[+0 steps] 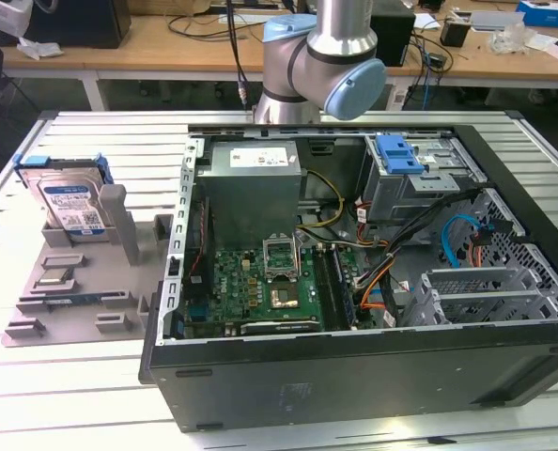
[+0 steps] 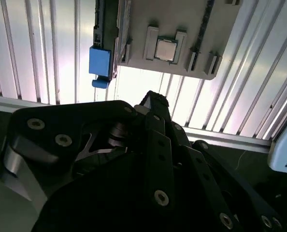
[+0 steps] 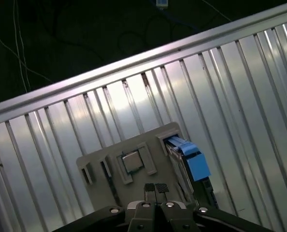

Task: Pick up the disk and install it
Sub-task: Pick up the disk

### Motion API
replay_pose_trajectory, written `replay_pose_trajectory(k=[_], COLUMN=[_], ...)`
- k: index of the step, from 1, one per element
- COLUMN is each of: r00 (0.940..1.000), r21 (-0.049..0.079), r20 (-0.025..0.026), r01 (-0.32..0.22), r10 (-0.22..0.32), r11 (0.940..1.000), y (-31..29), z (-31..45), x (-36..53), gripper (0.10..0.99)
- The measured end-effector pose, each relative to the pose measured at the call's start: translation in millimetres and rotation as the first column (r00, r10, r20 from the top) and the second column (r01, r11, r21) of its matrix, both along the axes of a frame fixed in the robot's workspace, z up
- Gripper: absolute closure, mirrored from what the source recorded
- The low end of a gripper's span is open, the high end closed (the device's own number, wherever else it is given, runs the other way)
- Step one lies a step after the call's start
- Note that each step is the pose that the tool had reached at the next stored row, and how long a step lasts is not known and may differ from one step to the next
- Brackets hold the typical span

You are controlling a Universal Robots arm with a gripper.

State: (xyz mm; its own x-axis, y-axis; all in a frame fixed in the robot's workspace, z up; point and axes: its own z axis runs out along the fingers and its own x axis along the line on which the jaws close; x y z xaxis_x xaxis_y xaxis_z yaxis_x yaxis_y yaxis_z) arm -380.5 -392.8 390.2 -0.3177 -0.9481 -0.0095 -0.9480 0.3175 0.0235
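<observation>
You have bare slatted table (image 1: 91,395) round grey holder (image 1: 72,310). Disk (image 1: 72,202) upright at its edge, silver, blue-framed. Gripper (image 3: 155,188) pinched closed, empty.

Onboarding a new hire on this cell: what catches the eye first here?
The open computer case fills the middle of the slatted table, its inside laid bare. The disk stands upright in a grey holder at the exterior view's left, apart from the case. In the first wrist view the gripper, shut and empty, points toward that holder.

Robotics lab, ribbed aluminium worktable (image 1: 72,395), opened computer tower (image 1: 354,381), robot arm (image 1: 321,56), cluttered wooden benches (image 1: 166,42) behind
</observation>
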Motion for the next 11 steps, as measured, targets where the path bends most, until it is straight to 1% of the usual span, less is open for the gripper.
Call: replay_pose_trajectory(k=[3,4,6,9,10,11], r00=[0.9989,0.9977,0.9956,0.9898,0.9861,0.9837], r21=[0.000,0.000,0.000,0.000,0.000,0.000], r20=[0.0000,0.0000,0.0000,0.0000,0.0000,0.0000], r01=[-0.046,-0.068,-0.094,-0.142,-0.166,-0.180], r10=[0.046,0.068,0.094,0.142,0.166,0.180], r11=[0.9989,0.9977,0.9956,0.9898,0.9861,0.9837], y=[0.0,0.0,0.0,0.0,0.0,0.0], z=[0.0,0.0,0.0,0.0,0.0,0.0], x=[0.0,0.0,0.0,0.0,0.0,0.0], gripper=[0.980,0.980,0.980,0.980,0.980,0.980])
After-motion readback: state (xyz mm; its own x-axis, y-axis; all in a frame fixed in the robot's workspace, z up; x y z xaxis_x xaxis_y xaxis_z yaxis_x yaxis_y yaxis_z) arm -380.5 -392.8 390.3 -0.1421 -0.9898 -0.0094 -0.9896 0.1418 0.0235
